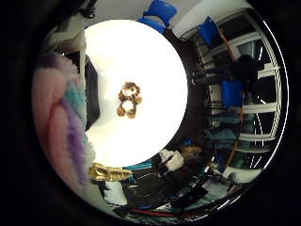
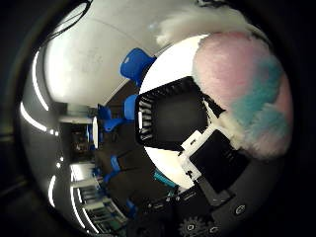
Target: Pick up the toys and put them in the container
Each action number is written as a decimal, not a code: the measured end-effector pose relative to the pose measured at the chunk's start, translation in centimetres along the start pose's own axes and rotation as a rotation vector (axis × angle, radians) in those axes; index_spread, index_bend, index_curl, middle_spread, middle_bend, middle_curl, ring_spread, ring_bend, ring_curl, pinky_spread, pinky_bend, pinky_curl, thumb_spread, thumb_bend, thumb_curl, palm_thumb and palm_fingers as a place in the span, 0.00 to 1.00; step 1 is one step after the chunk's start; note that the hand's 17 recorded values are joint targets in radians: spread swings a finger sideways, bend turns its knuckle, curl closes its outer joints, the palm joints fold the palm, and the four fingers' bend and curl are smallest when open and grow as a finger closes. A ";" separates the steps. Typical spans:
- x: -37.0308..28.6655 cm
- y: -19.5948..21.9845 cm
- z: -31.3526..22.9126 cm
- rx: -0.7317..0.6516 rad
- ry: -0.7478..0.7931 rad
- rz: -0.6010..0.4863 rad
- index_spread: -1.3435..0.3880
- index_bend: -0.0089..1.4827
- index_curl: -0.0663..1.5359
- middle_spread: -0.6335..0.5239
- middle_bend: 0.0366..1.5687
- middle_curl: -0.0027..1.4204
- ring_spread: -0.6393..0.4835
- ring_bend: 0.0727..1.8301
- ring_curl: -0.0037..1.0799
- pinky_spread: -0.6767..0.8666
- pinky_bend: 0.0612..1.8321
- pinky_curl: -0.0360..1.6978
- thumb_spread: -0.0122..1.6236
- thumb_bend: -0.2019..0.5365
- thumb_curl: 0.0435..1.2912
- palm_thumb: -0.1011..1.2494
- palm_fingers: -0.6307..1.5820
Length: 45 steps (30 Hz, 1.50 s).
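Overhead, round white table (image 1: 155, 61) ringed by blue chairs (image 1: 160, 10).

Glare whitens the round table (image 1: 155, 61); edges bend and go dark

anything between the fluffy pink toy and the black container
Nothing visible does. The pink fluffy toy is close against the palm, above the round white table, and the black container sits open just beside it with no object over its mouth.
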<state>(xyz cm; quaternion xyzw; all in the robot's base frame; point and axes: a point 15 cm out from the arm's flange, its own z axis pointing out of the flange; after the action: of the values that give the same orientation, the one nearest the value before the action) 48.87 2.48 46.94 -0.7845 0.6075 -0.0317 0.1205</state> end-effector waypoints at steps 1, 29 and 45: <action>-1.3 -0.6 0.2 0.007 -0.005 -0.025 0.59 0.80 0.67 0.29 0.85 0.81 0.28 0.78 0.93 0.31 0.77 0.69 0.51 0.25 0.55 0.86 0.56; -17.3 -2.1 7.7 -0.104 -0.111 -0.250 0.59 0.76 0.67 0.29 0.81 0.82 0.29 0.76 0.92 0.30 0.75 0.67 0.49 0.24 0.58 0.84 0.59; -13.9 -0.4 11.8 -0.258 -0.111 -0.150 0.52 0.34 0.45 0.40 0.43 0.48 0.48 0.46 0.53 0.45 0.41 0.47 0.76 0.23 0.28 0.53 0.32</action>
<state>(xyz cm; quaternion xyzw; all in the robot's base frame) 47.94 17.75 36.96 -0.8371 0.5388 0.0812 0.0495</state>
